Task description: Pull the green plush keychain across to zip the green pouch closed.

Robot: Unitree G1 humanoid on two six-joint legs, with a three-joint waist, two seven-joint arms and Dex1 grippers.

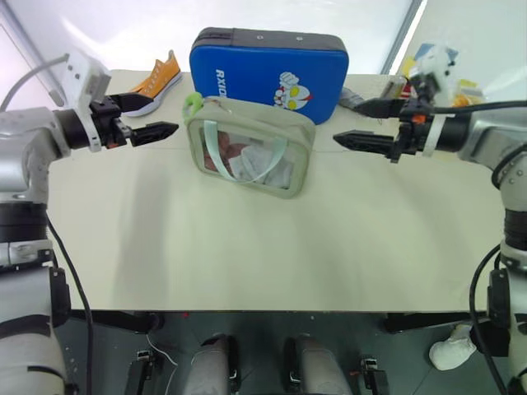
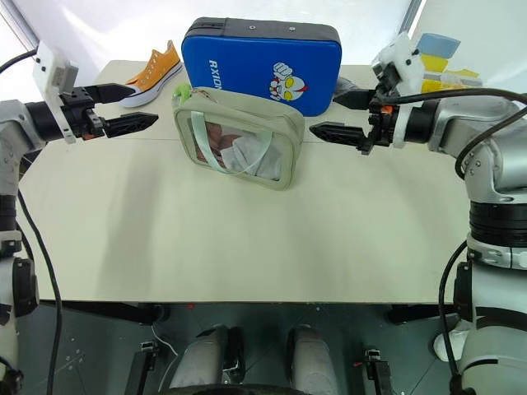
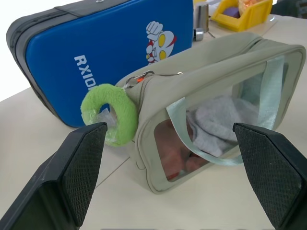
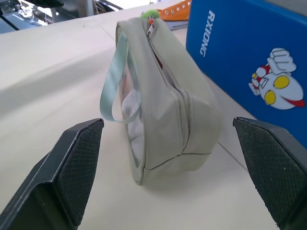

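Note:
The green pouch (image 1: 249,146) stands upright in the middle of the table, its clear window with mint handles facing me. The green plush keychain (image 3: 109,115) hangs at the pouch's left end on the zipper pull, also seen as a lime spot (image 1: 192,102). My left gripper (image 1: 148,116) hovers open just left of the pouch, level with the keychain and apart from it. On the other side, my right gripper (image 1: 362,123) hovers open a little off the pouch's right end. Neither holds anything. The zipper line (image 4: 184,108) runs along the pouch's top.
A blue hard case (image 1: 268,70) stands right behind the pouch. An orange sneaker (image 1: 156,81) lies at the back left. Yellow bins and small items (image 1: 440,70) sit at the back right. The pale table (image 1: 247,247) stretches toward its front edge.

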